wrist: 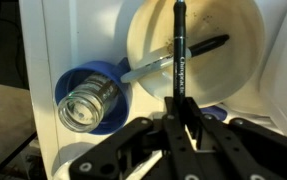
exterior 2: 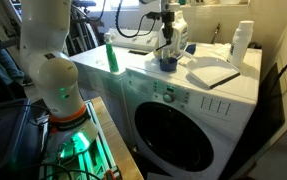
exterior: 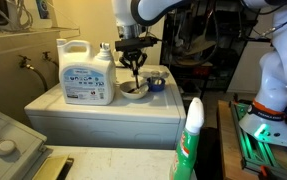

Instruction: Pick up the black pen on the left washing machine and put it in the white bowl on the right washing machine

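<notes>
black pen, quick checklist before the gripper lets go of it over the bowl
1. Black pen clamped in gripper: ok.
2. Pen's far end over white bowl: ok.
3. Bowl's inside free: not ok, a second pen lies across it.
4. Blue container out of the drop path: ok, it sits beside the bowl.
5. Pen's height above the bowl floor: cannot tell.

Dim, warm indoor light; soft blur
</notes>
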{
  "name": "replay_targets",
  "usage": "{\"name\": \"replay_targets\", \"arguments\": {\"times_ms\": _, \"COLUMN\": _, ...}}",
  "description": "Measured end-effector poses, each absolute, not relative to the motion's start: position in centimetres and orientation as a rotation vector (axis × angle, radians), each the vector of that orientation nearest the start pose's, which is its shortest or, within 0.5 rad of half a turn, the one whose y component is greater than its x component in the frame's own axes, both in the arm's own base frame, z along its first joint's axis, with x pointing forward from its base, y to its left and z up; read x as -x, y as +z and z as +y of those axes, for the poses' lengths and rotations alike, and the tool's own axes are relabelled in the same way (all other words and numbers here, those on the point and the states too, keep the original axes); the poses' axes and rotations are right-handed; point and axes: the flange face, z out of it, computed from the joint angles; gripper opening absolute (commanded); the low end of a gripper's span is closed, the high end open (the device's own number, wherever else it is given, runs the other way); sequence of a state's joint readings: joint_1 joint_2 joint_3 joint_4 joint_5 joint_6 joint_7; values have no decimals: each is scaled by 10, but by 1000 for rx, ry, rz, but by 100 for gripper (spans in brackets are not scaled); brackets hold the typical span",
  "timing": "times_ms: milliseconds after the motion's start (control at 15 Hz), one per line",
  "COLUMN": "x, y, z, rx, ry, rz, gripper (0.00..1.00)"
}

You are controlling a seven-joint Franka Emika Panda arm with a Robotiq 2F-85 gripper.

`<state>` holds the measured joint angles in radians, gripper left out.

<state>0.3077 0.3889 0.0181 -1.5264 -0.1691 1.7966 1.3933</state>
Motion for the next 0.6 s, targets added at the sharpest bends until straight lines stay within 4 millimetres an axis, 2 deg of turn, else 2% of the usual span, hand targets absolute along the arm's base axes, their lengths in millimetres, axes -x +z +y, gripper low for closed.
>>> {"name": "replay_targets", "arguments": {"times_ms": 200, "x": -635, "y": 417, "z": 199, "rx": 2896, "ry": -65, "rz": 1616, "gripper": 68}}
{"name": "replay_targets", "arguments": {"times_ms": 333, "x": -634, "y": 421, "z": 204, "rx": 2896, "ry": -79, "rz": 1598, "gripper": 84}}
{"name": "replay_targets", "arguments": {"times_ms": 467, "x": -627, "y": 446, "z": 211, "rx": 2906, "ry": -187, "rz": 1580, "gripper": 98}}
{"name": "replay_targets", "arguments": {"times_ms": 533, "x": -620, "y": 466, "z": 216, "rx": 2910, "ry": -287, "rz": 1577, "gripper": 100}}
{"name": "replay_targets", "arguments": {"times_ms": 600, "x": -608, "y": 487, "z": 223, "rx": 2915, "ry": -391, "rz": 1561, "gripper": 89}}
